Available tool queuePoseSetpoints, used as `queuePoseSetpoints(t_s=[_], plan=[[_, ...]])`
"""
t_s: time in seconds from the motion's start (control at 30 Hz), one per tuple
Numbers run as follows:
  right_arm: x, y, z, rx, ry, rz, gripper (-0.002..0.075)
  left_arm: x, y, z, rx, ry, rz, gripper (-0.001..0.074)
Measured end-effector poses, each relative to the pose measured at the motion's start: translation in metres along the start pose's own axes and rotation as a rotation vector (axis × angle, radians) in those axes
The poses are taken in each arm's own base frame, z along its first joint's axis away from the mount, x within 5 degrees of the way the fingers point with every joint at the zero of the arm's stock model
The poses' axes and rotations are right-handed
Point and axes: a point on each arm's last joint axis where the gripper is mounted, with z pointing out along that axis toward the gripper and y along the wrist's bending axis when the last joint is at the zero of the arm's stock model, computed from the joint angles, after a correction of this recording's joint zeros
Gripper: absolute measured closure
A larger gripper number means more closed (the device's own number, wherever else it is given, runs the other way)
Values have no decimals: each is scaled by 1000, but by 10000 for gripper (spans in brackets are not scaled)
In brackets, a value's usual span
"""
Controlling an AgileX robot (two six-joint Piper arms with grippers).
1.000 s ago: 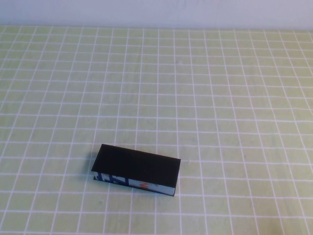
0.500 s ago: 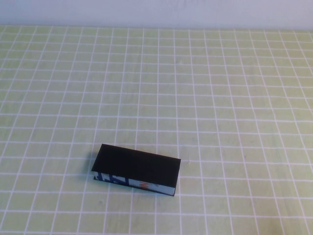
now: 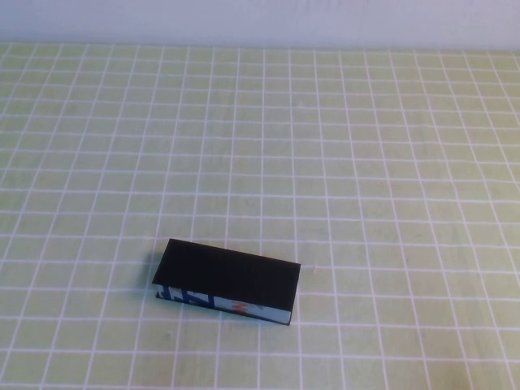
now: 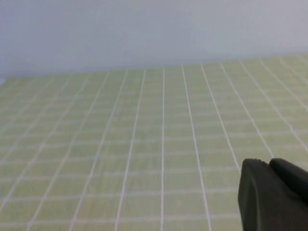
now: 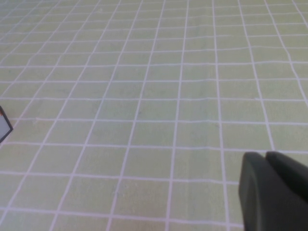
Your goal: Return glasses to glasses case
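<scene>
The glasses case lies on the table near the front, left of centre. It is a black box with its flat lid down and a blue, white and orange printed front edge. The glasses are out of view. Neither arm shows in the high view. In the left wrist view my left gripper hangs over bare cloth, its two black fingers pressed together with nothing between them. My right gripper looks the same, shut and empty, and a corner of the glasses case peeks in at that view's edge.
A green cloth with a white grid covers the whole table. A pale wall rises behind its far edge.
</scene>
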Motion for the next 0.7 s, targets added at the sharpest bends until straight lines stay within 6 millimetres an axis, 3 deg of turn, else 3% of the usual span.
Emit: queuePoseSetpoints(t_s=[0.2, 0.7], plan=[[0, 0, 0, 0, 0, 0, 737, 19, -2, -2, 23, 215, -10, 738], [0, 0, 0, 0, 0, 0, 737, 22, -3, -3, 31, 246, -47, 738]])
